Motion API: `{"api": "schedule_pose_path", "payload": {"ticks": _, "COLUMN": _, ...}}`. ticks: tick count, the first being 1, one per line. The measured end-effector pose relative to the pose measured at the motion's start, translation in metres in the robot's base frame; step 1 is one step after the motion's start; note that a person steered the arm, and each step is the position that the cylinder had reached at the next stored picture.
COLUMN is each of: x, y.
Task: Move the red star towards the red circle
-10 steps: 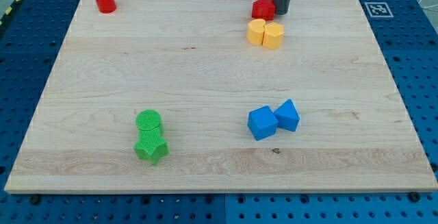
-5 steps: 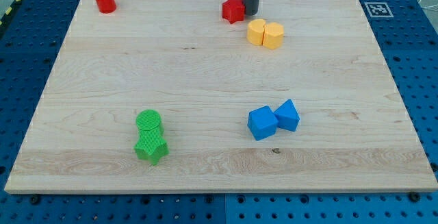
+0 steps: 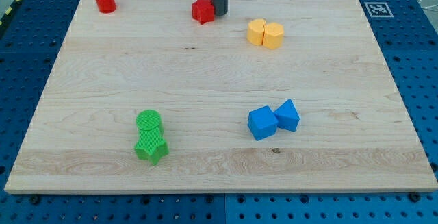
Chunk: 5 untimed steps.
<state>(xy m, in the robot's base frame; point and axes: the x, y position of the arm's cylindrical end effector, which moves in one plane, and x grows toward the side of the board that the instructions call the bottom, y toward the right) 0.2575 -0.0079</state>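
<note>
Straight dark grey rod, my tip [image 3: 219, 14] blunt

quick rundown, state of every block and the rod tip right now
My tip: against the red star's right side.
Red star block: near the view's top, apart from the red circle.
Red circle block: alone, top left.
Two yellow blocks: touching.
Two blue blocks: touching.
Two green blocks: touching.

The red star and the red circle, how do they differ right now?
The red star has a pointed outline, while the red circle is a round cylinder. The red star has my tip against its right side; the red circle stands alone in the board's top-left corner. Both are the same red and sit near the top edge.
</note>
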Motion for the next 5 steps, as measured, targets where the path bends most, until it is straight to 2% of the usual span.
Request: {"api": "schedule_pose_path", "payload": {"ticks": 5, "x": 0.0, "y": -0.037}}
